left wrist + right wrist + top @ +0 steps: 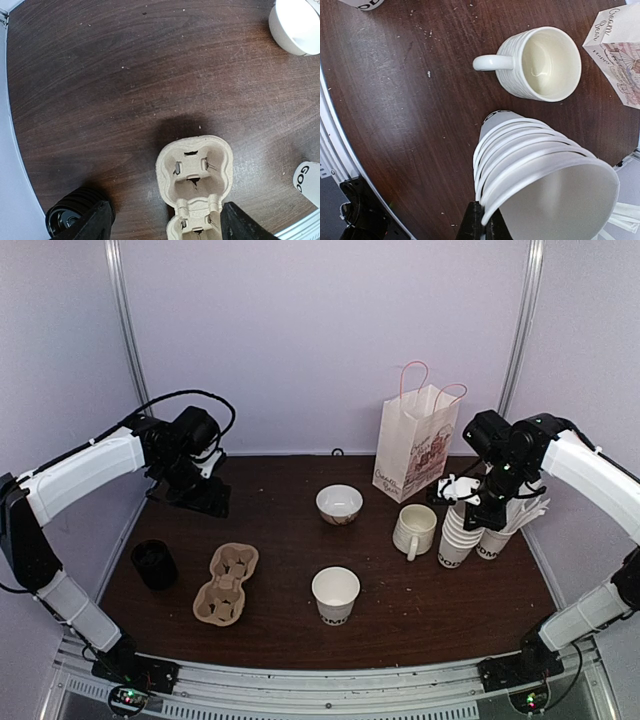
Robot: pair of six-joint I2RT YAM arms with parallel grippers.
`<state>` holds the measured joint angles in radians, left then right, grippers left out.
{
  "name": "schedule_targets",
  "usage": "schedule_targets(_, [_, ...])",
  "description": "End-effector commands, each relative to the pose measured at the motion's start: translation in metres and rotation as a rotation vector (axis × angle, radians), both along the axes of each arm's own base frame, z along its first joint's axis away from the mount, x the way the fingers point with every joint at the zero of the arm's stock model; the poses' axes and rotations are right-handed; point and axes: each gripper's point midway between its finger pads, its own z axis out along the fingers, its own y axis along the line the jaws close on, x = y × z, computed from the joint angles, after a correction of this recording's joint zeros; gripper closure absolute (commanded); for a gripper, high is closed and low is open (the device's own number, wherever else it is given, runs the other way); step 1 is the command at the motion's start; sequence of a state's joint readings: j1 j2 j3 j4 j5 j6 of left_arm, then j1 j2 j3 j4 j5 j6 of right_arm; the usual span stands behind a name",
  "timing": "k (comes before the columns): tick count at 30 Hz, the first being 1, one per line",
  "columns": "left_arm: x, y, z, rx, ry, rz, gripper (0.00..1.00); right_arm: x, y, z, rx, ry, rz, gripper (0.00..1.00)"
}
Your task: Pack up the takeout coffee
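Top external is showing the layout. The cup stack (457,536) is standing on the right side of the table (280,475), just beside the mug (414,530), w/ another cup (492,544) right up against it on its right, prob touching. A lone cup (335,595) is sitting front-center, open, no lid on. The carrier (226,585) and what I'm guessing are the black lids (154,565) are waiting on the left. The bag (415,445) is standing at the back and the bowl (339,504) is mid-table.

In the right wrist view the right pincer (481,220) is clenching on the rim of the top cup in the stack. The left pincer (165,220) is hanging released, jaws wide, above one end of the carrier and gripping nothing.

Handling-wise, imo these are looking like empty paper cups, so super light w/ thin walls, and a hard squeeze is going to oval them. The rolled rim is the stiffest bit, so pinching there makes sense for peeling one off. The catch is that nested cups tend to be clingy, so one pull could be dragging two or three along, or tipping the whole stack. The outside is prob smooth and a bit slippy, too. For a standing cup I'd be going around the body, high up just under the rim, w/ a gentle grip.
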<state>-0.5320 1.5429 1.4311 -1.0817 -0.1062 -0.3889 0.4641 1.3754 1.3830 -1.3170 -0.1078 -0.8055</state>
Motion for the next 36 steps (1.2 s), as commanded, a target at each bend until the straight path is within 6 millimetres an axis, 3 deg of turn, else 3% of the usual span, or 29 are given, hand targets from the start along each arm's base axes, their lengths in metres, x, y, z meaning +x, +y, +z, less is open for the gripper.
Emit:
schedule_targets(1, [0.008,-0.010,-0.001,-0.038,-0.013,-0.004,0.22,0.028,-0.003,0.010,-0.020,-0.126,-0.031,1.00])
schedule_targets(20, [0.011,-0.008,-0.003,-0.009,-0.014,-0.020,0.22,0.095,-0.011,0.010,-0.003,-0.175,-0.112,1.00])
schedule_targets(28, [0.009,-0.004,-0.003,0.015,-0.018,-0.027,0.22,0.111,-0.013,0.003,0.066,-0.111,-0.172,0.99])
schedule_targets(30, [0.009,-0.003,-0.003,0.018,-0.019,-0.028,0.22,0.113,-0.014,0.002,0.074,-0.102,-0.185,0.94])
schedule_targets(34, [0.008,0.000,-0.005,0.034,-0.015,-0.027,0.22,0.116,-0.015,0.007,0.081,-0.120,-0.199,0.69])
schedule_targets(36, [0.007,0.003,-0.004,0.046,-0.016,-0.023,0.22,0.116,-0.015,0.016,0.092,-0.137,-0.202,0.62])
